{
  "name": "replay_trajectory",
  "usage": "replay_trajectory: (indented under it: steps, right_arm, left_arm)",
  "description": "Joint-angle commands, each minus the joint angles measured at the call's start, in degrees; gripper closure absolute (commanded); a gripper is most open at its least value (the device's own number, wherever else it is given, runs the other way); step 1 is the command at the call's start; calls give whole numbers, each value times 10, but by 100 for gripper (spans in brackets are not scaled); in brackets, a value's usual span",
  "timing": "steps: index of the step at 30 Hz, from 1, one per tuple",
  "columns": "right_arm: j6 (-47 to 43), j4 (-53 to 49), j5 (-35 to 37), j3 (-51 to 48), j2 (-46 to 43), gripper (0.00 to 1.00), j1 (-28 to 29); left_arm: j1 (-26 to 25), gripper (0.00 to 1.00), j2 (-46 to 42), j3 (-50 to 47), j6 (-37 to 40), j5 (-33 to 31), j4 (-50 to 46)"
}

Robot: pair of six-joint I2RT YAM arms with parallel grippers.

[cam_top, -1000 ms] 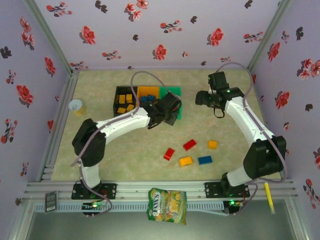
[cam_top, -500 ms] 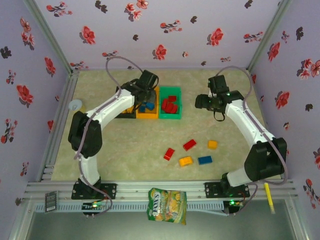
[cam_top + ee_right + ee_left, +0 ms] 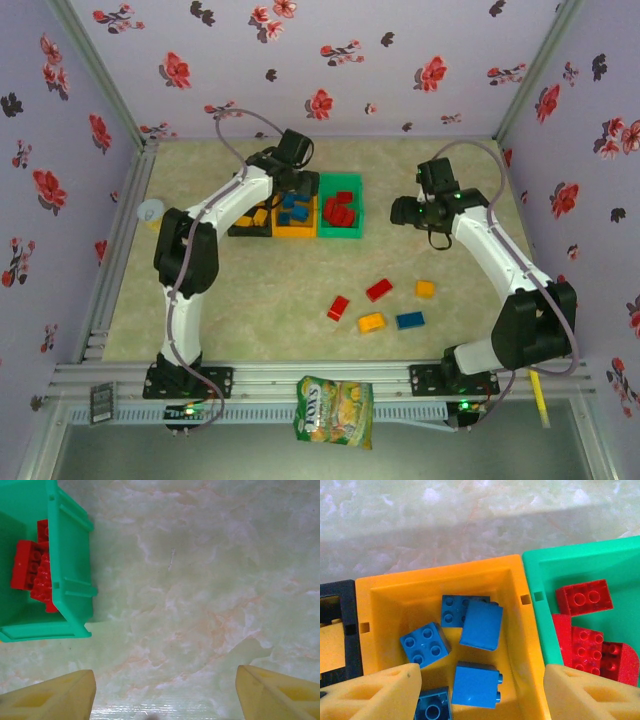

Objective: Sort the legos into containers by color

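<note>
My left gripper [image 3: 480,700] hangs open over the orange container [image 3: 532,645], [image 3: 296,228], where several blue legos [image 3: 425,644] lie. One blue brick [image 3: 476,685] rests on the floor between the fingers [image 3: 375,695], touching neither. Red legos [image 3: 585,630] fill the green container [image 3: 340,232]. Yellow ones [image 3: 258,214] sit in the black container [image 3: 236,228]. Loose on the table are two red legos [image 3: 379,289], two yellow [image 3: 371,322] and a blue one [image 3: 410,320]. My right gripper [image 3: 398,211], [image 3: 165,700] is open and empty over bare table, right of the green container [image 3: 70,555].
A yellow-green snack bag [image 3: 335,410] hangs at the front rail between the arm bases. A white tape roll [image 3: 152,212] lies at the left edge. Flowered walls close in the table on three sides.
My left arm swung back and to the left, from in front of the green container to over the orange one, and its jaws opened. The right arm has barely shifted.
</note>
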Motion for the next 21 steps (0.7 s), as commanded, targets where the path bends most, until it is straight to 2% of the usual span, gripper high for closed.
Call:
replay_trajectory:
  steps: [1, 12, 16, 21]
  right_arm:
    - [11, -12, -11, -15, -17, 26, 4]
    - [111, -67, 30, -116, -76, 26, 49]
    - [149, -70, 49, -169, -103, 29, 55]
    - [183, -83, 68, -215, -145, 27, 56]
  left_arm:
    - [1, 34, -51, -10, 15, 6, -4]
    - [2, 31, -176, -150, 23, -9, 38]
    - [3, 30, -204, -175, 25, -9, 44]
    - [3, 30, -231, -188, 37, -9, 50]
